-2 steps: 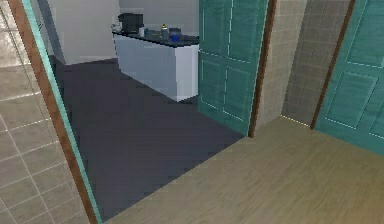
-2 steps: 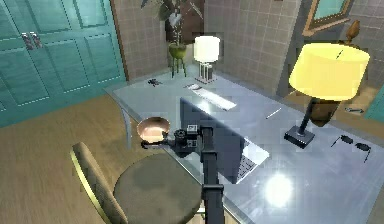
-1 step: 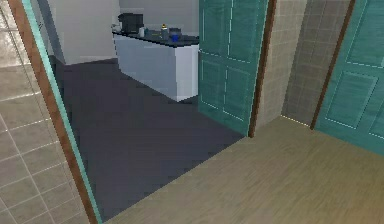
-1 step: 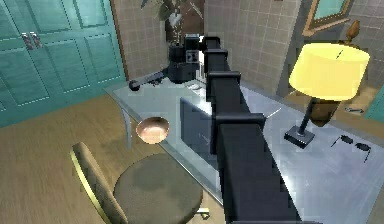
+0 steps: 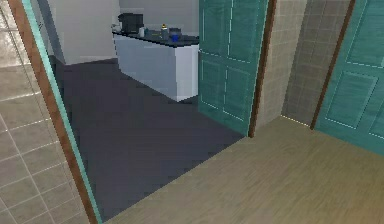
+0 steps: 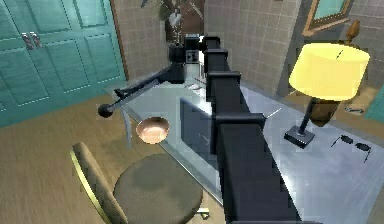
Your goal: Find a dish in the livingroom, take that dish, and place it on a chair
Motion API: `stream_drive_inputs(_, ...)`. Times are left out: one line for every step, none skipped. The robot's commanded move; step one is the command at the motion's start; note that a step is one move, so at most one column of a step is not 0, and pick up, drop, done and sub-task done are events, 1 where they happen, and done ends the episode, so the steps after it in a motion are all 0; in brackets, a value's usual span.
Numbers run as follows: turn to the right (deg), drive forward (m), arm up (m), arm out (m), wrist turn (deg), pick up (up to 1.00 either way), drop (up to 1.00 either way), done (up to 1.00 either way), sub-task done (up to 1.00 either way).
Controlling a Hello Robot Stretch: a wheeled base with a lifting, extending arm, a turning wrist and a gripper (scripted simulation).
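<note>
The bowl [image 6: 153,128] near my gripper [image 6: 118,97] looks light, rigid and slick; I'd take its rim. I cannot tell whether my gripper holds anything.

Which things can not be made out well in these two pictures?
1. Forward view: things on the counter, too small to name.
2. Arm side view: chair, cut off by the bottom edge.
3. Arm side view: whether the fingers hold anything; the table is behind them.

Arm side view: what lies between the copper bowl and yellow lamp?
The robot's dark arm, crossing the glass table between bowl and lamp; arm side view.
</note>
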Motion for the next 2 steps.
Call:
stream_drive_inputs(0.0,0.00,0.00,0.00,-45.0,0.00,0.00,0.00,0.00)
stream_drive_inputs(0.0,0.00,0.00,-0.38,0.0,0.00,0.00,0.00,0.00)
